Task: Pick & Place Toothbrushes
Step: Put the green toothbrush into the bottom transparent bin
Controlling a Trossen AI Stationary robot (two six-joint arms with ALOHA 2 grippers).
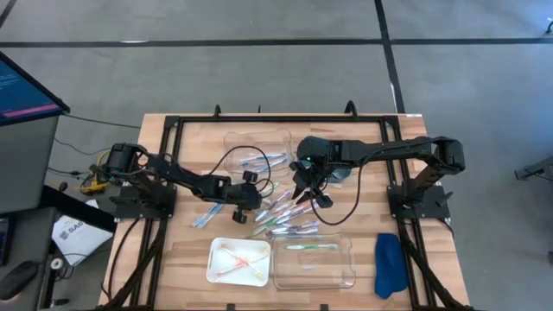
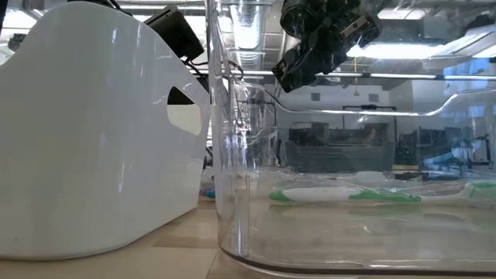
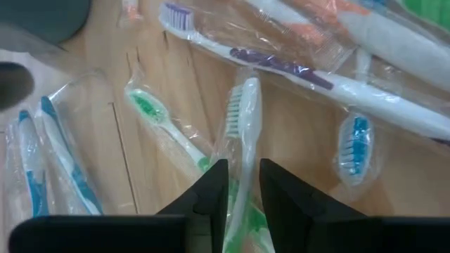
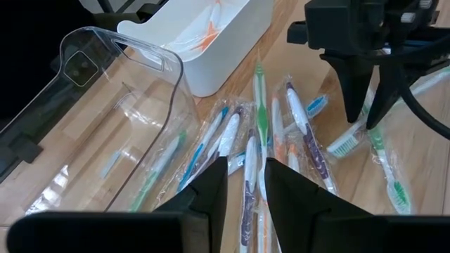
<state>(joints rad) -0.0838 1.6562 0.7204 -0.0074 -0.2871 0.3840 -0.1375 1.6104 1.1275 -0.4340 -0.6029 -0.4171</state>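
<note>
High view: the left hand [image 1: 248, 197] sits low over the left edge of the toothbrushes [image 1: 278, 216], which lie loose on the tabletop [image 1: 186, 250] between a white tray [image 1: 239, 262] and a clear tray [image 1: 314, 261] in front and a second clear tray [image 1: 257, 147] behind. The right hand [image 1: 304, 192] hovers over the pile's far side. A blue cloth [image 1: 390, 264] lies well apart.

Low view: one green toothbrush [image 2: 345, 195] lies in the clear tray; a dark hand hangs overhead, which arm unclear.

Left wrist view: the fingers [image 3: 209, 197] straddle the handle of a wrapped green-and-white brush [image 3: 241, 140]; gap narrow, contact not resolvable, so I cannot tell whether it is gripped or let go. Judgement: centre on that handle only; the neighbouring green brush [image 3: 163, 123] and overlapping wrappers could snag and come up too.

Right wrist view: fingers [image 4: 209, 186] slightly parted, empty, above the pile. The left arm is close by, so collision is the risk.
</note>
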